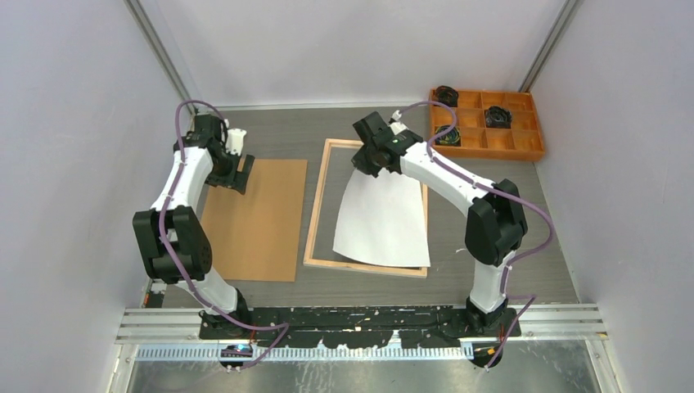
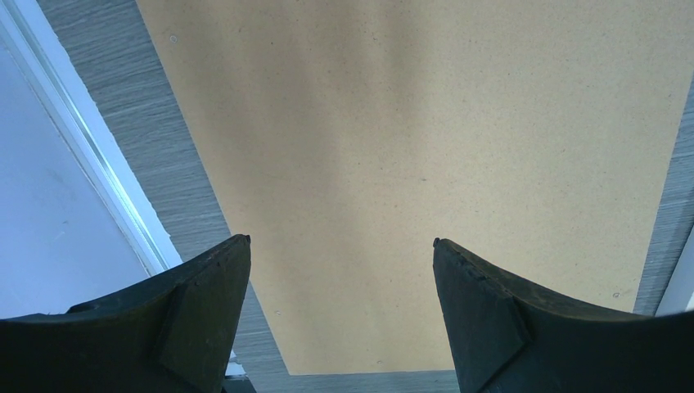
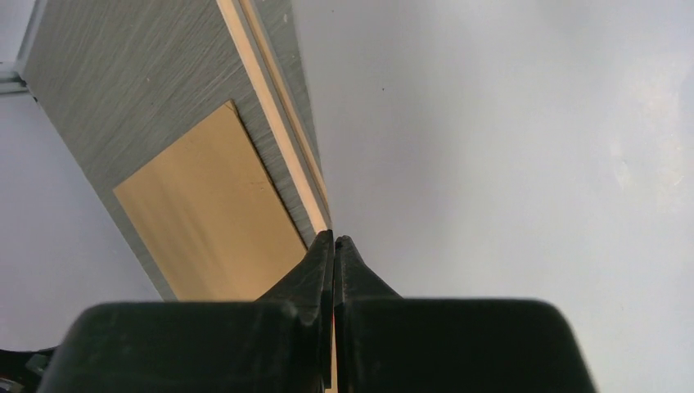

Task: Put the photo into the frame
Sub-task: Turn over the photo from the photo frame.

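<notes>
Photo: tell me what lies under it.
The frame, wood side up, lies beneath the photo; its left and near rails show. Whatever sits inside the opening is covered.

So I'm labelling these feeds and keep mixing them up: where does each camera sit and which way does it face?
Top external: fixed above and behind, looking down on the table; left arm and right arm show whole, plus frame, photo and brown board.
Left wrist: on the left arm, facing down between the open left gripper's fingers at the brown board.
Right wrist: on the right arm, looking along the right gripper, shut on the photo's edge; its white back fills the right.
Shared: both wrist views catch the brown board.
</notes>
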Controlling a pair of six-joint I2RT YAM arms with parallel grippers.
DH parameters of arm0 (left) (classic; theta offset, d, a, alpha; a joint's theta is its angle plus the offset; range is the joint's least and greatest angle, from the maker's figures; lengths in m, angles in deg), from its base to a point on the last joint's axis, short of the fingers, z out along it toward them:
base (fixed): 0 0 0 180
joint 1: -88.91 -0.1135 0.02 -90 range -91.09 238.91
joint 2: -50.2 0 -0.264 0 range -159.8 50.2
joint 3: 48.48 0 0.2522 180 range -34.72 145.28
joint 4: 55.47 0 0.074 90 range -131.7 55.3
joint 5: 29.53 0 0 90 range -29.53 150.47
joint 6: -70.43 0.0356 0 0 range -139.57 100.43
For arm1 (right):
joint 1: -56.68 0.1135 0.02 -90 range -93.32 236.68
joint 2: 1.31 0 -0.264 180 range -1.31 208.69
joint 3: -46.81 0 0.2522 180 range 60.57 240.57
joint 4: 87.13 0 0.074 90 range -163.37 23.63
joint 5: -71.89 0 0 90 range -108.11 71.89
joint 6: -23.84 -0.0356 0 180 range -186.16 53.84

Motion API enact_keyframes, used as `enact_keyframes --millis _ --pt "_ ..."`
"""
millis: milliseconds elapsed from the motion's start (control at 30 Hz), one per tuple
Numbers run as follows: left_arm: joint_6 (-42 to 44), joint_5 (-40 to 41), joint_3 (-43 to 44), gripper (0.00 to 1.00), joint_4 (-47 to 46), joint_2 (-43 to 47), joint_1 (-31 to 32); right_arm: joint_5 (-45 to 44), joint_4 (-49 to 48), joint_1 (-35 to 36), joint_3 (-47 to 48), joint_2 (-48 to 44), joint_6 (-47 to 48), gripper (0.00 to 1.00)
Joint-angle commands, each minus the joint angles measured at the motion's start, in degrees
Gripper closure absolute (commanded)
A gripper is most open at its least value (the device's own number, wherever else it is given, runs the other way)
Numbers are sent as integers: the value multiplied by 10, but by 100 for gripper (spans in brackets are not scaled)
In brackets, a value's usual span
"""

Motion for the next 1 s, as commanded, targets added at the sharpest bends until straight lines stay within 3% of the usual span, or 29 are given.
enact_keyframes --millis 0,200,533,967 --pt "7 5 0 17 -14 6 0 -39 -26 12 43 21 -57 99" --pt "8 6 -3 17 -19 -3 0 -57 -41 23 53 42 -66 99" --pt "10 8 -9 18 -28 -10 -1 -73 -11 22 66 46 37 99" --pt "7 8 -3 18 -24 -13 0 11 32 23 119 91 198 99"
